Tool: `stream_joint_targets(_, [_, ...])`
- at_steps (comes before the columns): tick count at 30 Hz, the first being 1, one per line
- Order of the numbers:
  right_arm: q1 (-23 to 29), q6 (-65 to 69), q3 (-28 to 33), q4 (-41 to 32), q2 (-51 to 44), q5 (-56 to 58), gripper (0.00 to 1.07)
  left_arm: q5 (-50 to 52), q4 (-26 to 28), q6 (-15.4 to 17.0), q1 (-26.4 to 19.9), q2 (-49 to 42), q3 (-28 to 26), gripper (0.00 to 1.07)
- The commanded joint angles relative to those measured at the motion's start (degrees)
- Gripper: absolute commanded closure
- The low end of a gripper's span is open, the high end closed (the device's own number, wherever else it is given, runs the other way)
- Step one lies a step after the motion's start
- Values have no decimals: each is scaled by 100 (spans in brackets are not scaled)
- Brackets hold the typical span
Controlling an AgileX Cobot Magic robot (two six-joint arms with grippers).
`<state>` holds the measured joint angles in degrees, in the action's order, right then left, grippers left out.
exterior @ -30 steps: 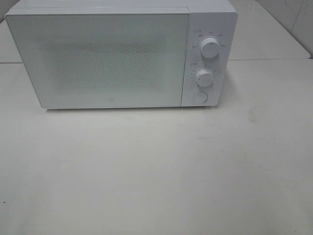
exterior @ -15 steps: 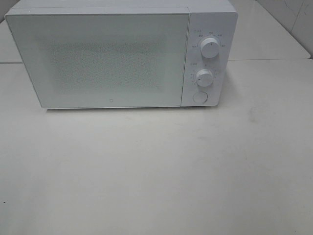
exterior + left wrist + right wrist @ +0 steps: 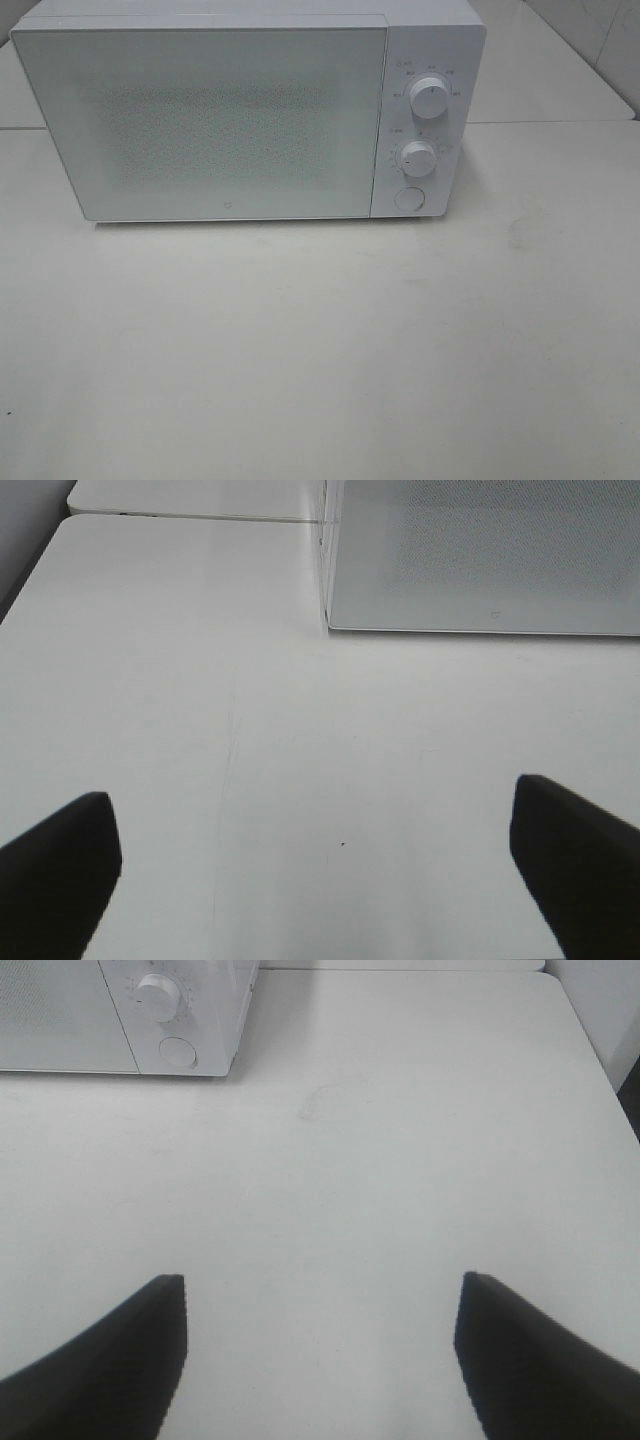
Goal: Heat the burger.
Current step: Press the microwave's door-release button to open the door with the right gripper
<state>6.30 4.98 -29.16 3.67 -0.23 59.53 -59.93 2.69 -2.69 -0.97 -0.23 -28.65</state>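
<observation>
A white microwave [image 3: 230,115] stands at the back of the table with its door [image 3: 210,120] shut, and two knobs [image 3: 428,97] plus a round button [image 3: 408,199] sit on its right panel. The burger is out of view in every frame. My left gripper [image 3: 315,855] is open over bare table in front of the microwave's left corner [image 3: 330,625]. Over bare table to the front right of the microwave [image 3: 150,1020], my right gripper [image 3: 320,1345] is open too. Neither arm shows in the exterior high view.
The white table [image 3: 320,350] spreads wide in front of the microwave. A seam to a second tabletop [image 3: 560,122] runs behind. The table's right edge [image 3: 600,1060] and left edge [image 3: 30,570] show in the wrist views.
</observation>
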Motion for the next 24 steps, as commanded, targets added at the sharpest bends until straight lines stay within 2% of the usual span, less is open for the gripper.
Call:
stream_joint_targets(1, [-23, 52, 11, 11, -149, -11, 33, 52, 34, 6, 0, -149, 17, 9])
stream_joint_targets(12, [-23, 57, -149, 80, -97, -533, 33, 52, 34, 6, 0, -149, 17, 9])
stream_joint_targets(24, [-23, 57, 327, 52, 1071, -2762, 33, 52, 34, 6, 0, -149, 17, 9])
